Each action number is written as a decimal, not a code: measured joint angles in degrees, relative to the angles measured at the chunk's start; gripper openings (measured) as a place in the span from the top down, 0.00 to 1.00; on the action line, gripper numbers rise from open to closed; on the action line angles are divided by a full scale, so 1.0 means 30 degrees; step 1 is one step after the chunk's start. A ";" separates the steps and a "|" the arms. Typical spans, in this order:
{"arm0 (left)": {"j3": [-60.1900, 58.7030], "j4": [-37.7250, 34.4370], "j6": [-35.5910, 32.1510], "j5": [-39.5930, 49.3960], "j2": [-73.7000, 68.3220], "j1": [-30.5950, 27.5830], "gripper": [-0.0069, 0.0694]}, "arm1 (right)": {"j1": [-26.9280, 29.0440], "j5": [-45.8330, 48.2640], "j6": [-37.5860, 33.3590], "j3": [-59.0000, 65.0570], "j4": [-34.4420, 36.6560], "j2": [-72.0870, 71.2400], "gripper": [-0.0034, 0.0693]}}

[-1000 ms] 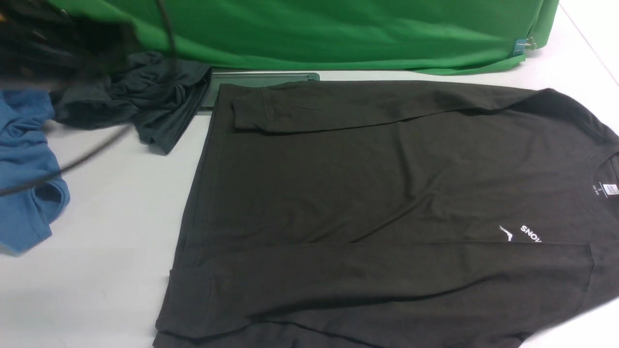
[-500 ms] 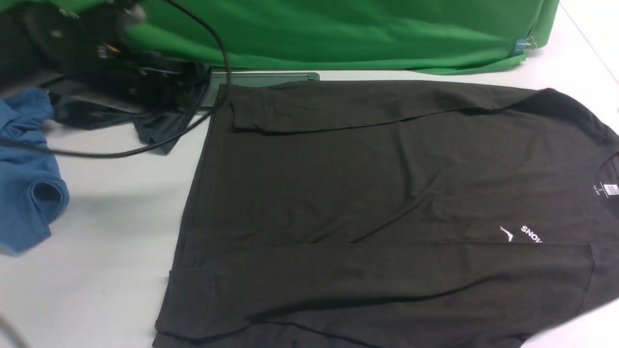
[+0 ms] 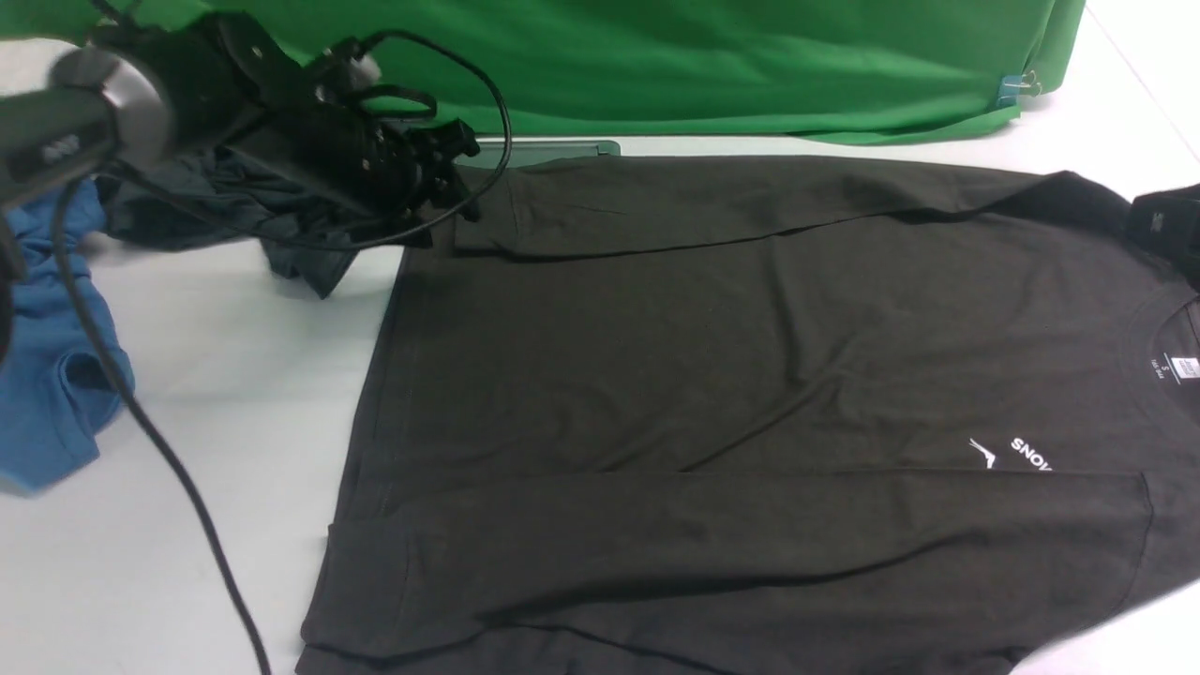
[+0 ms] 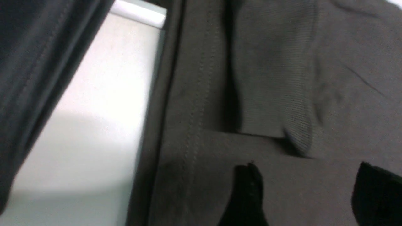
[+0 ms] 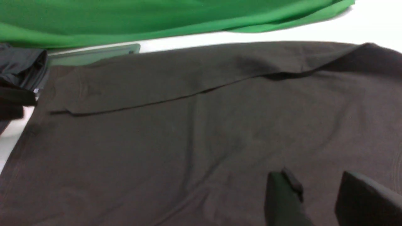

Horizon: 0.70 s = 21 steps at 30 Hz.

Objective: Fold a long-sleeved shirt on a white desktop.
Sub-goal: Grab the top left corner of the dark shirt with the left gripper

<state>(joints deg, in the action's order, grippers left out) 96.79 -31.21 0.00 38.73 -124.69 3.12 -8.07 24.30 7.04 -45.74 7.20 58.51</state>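
The long-sleeved shirt (image 3: 750, 375) lies spread flat on the white desktop (image 3: 234, 375), neck to the right, with both sleeves folded in across the body. The far sleeve's ribbed cuff (image 4: 276, 94) lies near the hem at the shirt's far left corner. My left gripper (image 3: 459, 183) hovers over that corner; in the left wrist view it (image 4: 309, 171) is open, with only shirt fabric below and the cuff just ahead. My right gripper (image 5: 317, 179) is open well above the shirt's body, near the far shoulder, and only its tip (image 3: 1162, 220) shows at the front view's right edge.
A crumpled dark grey-teal garment (image 3: 281, 225) and a blue shirt (image 3: 47, 375) lie at the left. A green cloth backdrop (image 3: 656, 66) hangs along the back, with a flat grey-green board (image 3: 544, 150) at its foot. The left arm's black cable (image 3: 178, 469) trails over the desktop.
My left arm has swung in from the far left to the shirt's far left corner and its jaws have opened. My right gripper has come into the front view at the right edge.
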 joint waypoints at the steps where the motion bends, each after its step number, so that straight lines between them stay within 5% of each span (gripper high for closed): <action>1: -0.0007 -0.0042 0.0000 -0.0078 -0.0055 0.0000 0.30 | 0.0000 -0.0063 0.0003 0.0000 0.0000 0.0000 0.62; 7: 0.0042 -0.1375 0.0000 -0.1231 -0.1398 0.0000 0.27 | 0.0000 -0.0853 0.0062 0.0000 0.0016 0.0000 0.62; 21: 0.0147 -0.2025 -0.0307 -0.2551 -0.1526 0.0000 0.43 | 0.0000 -0.1321 0.0067 0.0015 0.0016 0.0000 0.62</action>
<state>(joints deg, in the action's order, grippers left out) 97.23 -37.29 -0.92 31.08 -129.27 3.12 -8.07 20.34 7.25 -45.70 7.25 58.51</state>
